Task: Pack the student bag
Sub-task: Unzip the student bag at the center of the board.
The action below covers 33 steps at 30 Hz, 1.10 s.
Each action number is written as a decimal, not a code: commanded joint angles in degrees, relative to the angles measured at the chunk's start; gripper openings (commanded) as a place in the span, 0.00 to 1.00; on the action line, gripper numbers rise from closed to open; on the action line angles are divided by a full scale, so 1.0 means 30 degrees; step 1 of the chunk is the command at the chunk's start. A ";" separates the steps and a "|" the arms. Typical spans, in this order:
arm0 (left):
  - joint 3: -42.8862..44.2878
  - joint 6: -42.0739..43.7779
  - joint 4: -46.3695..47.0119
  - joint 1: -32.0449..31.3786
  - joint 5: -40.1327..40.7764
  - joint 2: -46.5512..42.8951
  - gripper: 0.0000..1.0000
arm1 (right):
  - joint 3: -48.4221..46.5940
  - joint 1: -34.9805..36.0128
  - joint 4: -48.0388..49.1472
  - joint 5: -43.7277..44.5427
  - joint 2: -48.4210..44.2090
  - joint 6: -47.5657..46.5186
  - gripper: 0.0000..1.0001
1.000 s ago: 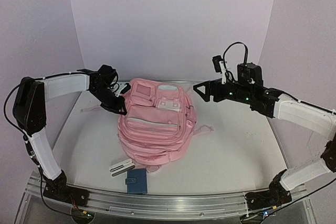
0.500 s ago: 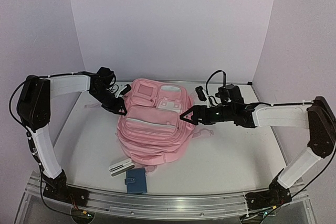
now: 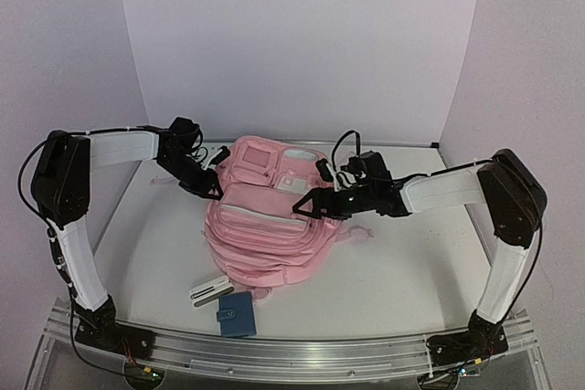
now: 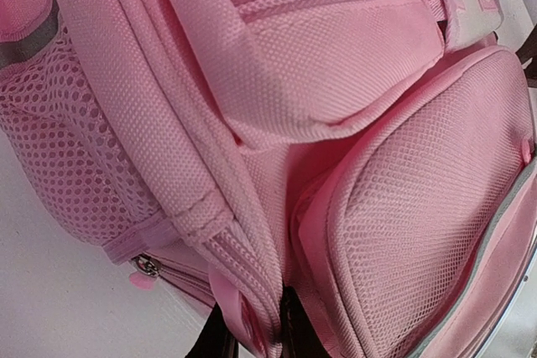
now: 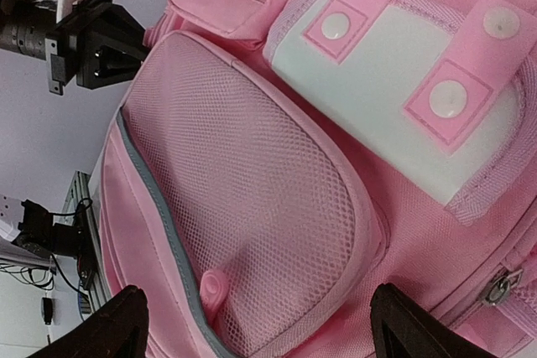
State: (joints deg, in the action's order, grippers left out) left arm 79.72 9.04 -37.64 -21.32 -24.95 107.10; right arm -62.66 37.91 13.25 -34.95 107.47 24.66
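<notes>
Pink fabric, mid-bench: the student bag [image 3: 270, 226] lies flat on the white bench [image 3: 411, 262], front pockets up, its far end near the back wall [image 3: 302, 43].

The top view gives you layout only. Your left claw [image 3: 212, 191] is at the bag's far left edge. Your right claw [image 3: 306, 207] reaches in from the right over the front pockets. You cannot read either grip from up there.

The left wrist view fills that in. The two dark fingers [image 4: 222, 343] stand narrow, pinched on a ridge of pink fabric at the bag's side seam. Nearby are a mesh side pocket [image 4: 67, 148] and a small metal zip pull [image 4: 144, 267], neither of which you can make out from above.

In the right wrist view the right claw stands wide, holding nothing, and spans the mesh front pocket [image 5: 243, 190]. You cannot tell whether its tips touch the mesh. A pink pull tab [image 5: 213, 287] lies between them by the grey zip line. A white panel [image 5: 394, 115] with pink snap tabs sits just past the pocket. The left claw also shows at top left of this view.

Edges: there is broad white bench on the bag's right and a narrower strip on its left. At the near side, a blue case [image 3: 238, 314] and a slim white item [image 3: 210, 290] lie just beside each other, between the bag's near end and the metal rail [image 3: 320, 353].
</notes>
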 commanded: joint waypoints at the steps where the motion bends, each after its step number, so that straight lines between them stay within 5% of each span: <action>1: 0.0587 0.0485 0.0857 -0.0219 -0.0628 0.0385 0.00 | -0.0928 0.0674 0.0144 -0.0407 0.0589 -0.0817 0.90; 17: 0.1594 -0.0571 0.0332 -0.0219 0.1431 0.1184 0.00 | 0.0023 0.2306 -0.6402 -0.0452 -0.2434 -0.3799 0.79; 33: 0.1668 -0.0644 0.0297 -0.0216 0.1139 0.1086 0.00 | 0.0116 0.2810 -0.5575 0.3996 -0.1575 -0.6121 0.58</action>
State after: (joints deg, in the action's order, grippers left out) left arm 82.41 7.03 -37.65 -21.65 -22.13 109.84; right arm -61.43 45.40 -5.45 -28.38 101.31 9.81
